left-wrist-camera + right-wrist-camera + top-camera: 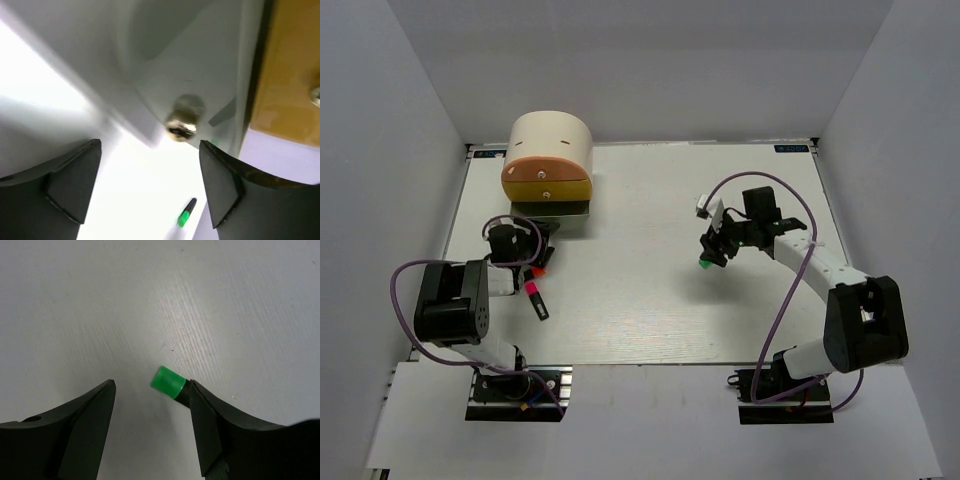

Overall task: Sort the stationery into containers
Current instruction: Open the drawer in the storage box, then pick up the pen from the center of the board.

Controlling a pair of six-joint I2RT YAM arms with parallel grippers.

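Observation:
The cream round cabinet (pixel 552 140) stands at the back left with an orange drawer (pixel 535 172), a yellow drawer (pixel 552 187) and a dark lowest drawer (pixel 552 208). My left gripper (pixel 535 245) is just in front of the lowest drawer. In the left wrist view it (pixel 150 150) is open and empty, with a small knob (pixel 182 122) just ahead between the fingers and the yellow drawer front (pixel 290 75) at the right. My right gripper (pixel 712 252) (pixel 152 390) is open. The green-capped marker (pixel 704 264) (pixel 168 381) lies on the table below it, partly hidden by its right finger.
A pink-capped black marker (pixel 534 297) lies on the table near my left arm, with an orange-red piece (pixel 542 268) just above it. Grey walls close in the white table (pixel 650 310) on the left, back and right. The green marker shows far off in the left wrist view (pixel 186 213).

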